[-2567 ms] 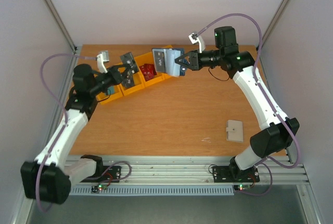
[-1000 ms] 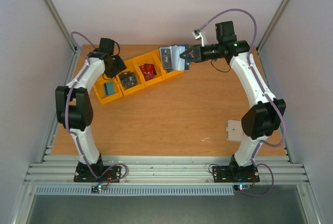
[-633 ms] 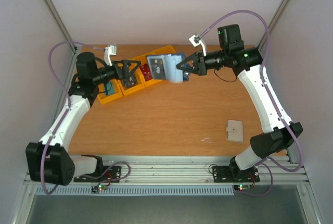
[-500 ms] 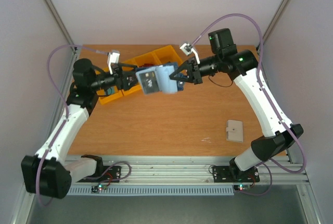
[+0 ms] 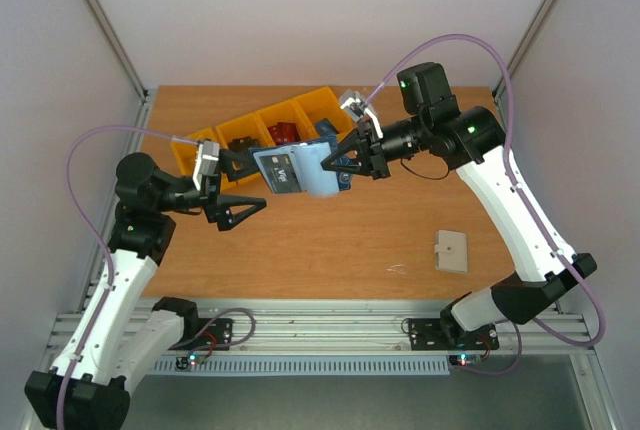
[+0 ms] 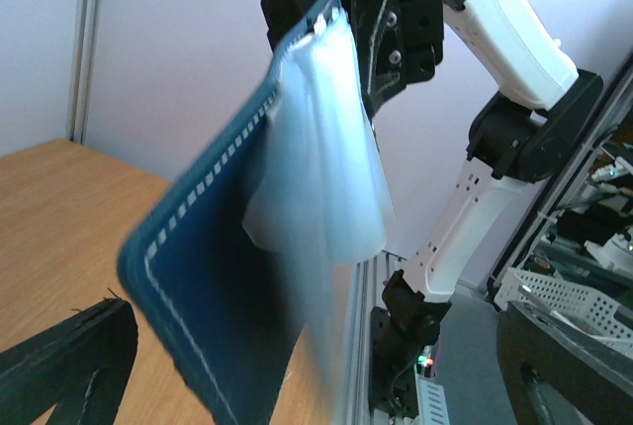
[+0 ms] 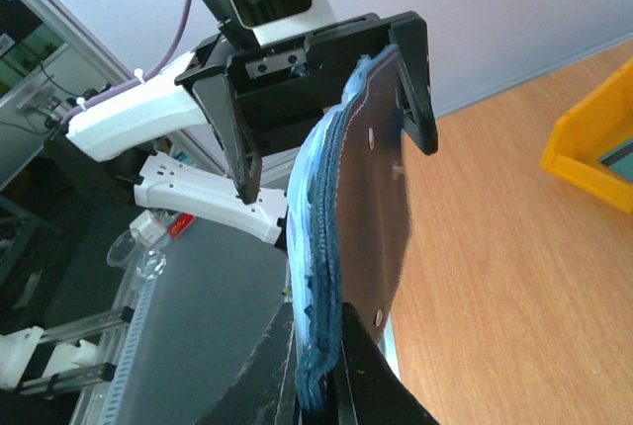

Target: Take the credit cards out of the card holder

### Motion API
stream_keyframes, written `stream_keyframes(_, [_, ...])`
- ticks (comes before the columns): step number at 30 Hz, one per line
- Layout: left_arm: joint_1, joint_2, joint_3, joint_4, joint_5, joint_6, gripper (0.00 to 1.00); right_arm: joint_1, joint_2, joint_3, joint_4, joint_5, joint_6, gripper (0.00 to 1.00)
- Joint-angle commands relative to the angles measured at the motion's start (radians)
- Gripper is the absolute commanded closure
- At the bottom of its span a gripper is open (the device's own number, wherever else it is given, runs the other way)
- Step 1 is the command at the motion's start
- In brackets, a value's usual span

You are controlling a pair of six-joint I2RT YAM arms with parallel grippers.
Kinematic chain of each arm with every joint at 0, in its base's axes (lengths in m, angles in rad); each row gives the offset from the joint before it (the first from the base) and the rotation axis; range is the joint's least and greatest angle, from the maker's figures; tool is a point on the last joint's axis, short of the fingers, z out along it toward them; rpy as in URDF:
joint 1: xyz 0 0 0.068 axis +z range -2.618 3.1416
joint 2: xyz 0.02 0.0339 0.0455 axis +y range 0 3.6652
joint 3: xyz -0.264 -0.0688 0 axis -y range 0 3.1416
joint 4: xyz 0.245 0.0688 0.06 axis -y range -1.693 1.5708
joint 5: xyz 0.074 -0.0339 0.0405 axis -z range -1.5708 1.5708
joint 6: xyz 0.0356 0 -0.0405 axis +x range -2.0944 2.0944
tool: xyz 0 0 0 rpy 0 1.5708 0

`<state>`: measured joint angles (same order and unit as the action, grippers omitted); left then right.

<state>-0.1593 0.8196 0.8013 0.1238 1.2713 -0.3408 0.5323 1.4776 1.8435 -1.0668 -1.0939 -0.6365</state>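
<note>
Card holder [image 5: 297, 172] hangs above the desk [image 5: 350, 240], clamped in our right gripper [image 5: 338, 162]; our left gripper [image 5: 250, 185] has just swung in and spread wide, so we judge card-pulling comes next.

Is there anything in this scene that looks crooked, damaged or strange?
Nothing is spilled or broken. The row of yellow bins lies askew to the table edge. The card holder hangs in the air, pinched at one edge by the right gripper, its pale pockets drooping away from the cover.
</note>
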Motion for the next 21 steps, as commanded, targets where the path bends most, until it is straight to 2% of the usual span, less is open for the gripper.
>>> stream_keyframes(1, [-0.039,0.003,0.014,-0.006,-0.05,0.1,0.01,0.007,-0.031,-0.002,0.007,0.0,0.018,0.99])
stream_keyframes(6, [-0.092,0.033,0.035,0.007,-0.11,0.084,0.11,0.007,-0.047,-0.024,0.039,-0.03,0.026,0.99])
stream_keyframes(9, [-0.108,0.043,0.04,0.017,-0.111,0.078,0.2,0.008,-0.033,-0.017,0.036,-0.068,0.026,0.99])
stream_keyframes(11, [-0.115,0.047,0.046,0.017,-0.097,0.089,0.36,0.008,-0.026,-0.017,0.03,-0.075,0.02,0.99])
stream_keyframes(14, [-0.121,0.046,0.044,-0.002,-0.092,0.124,0.74,0.006,-0.017,-0.017,0.039,-0.09,0.022,0.99])
stream_keyframes(17, [-0.121,0.039,0.042,-0.002,-0.094,0.126,0.98,0.007,-0.008,-0.008,0.036,-0.095,0.025,0.99])
stream_keyframes(20, [-0.12,0.028,0.044,-0.018,-0.107,0.117,1.0,0.005,-0.011,-0.007,0.034,-0.025,0.03,0.96])
stream_keyframes(21, [-0.121,0.024,0.045,-0.041,-0.127,0.111,1.0,0.001,-0.012,-0.007,0.035,0.04,0.048,0.85])
